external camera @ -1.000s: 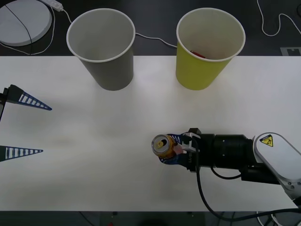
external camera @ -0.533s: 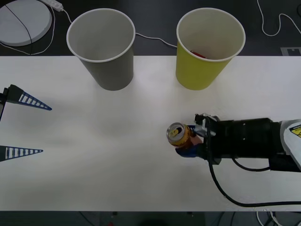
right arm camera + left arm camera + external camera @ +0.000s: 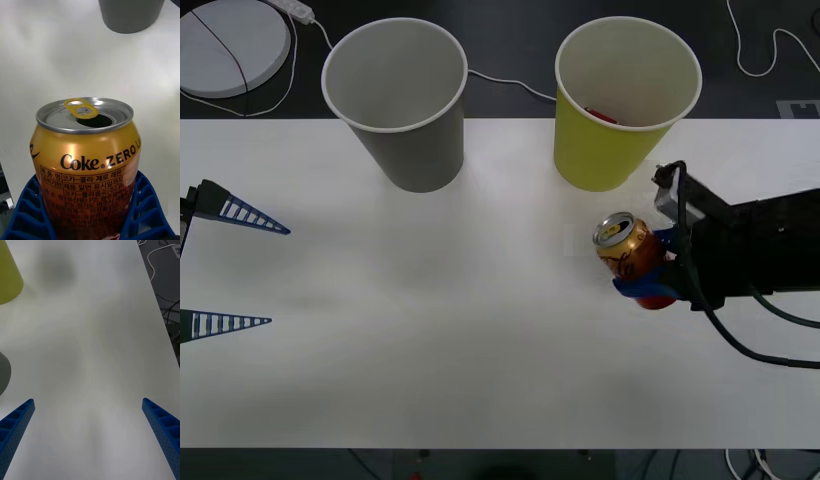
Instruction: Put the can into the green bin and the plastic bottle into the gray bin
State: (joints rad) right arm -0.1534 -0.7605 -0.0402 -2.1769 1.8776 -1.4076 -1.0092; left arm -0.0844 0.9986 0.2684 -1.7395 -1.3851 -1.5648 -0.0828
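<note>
Orange-gold can (image 3: 626, 248), one, gripped by right hand (image 3: 658, 268), near two cups

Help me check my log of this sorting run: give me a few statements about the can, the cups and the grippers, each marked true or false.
1. The right gripper is shut on the can. True.
2. The can is already inside the green bin. False: it is held in front of that bin, outside it.
3. The can's tab opening is open. True: the right wrist view shows a dark hole under the tab.
4. The left gripper holds a bottle. False: it is open and holds nothing, at the table's left edge.
5. The gray bin lies on its side. False: it stands upright, left of the green bin.
</note>
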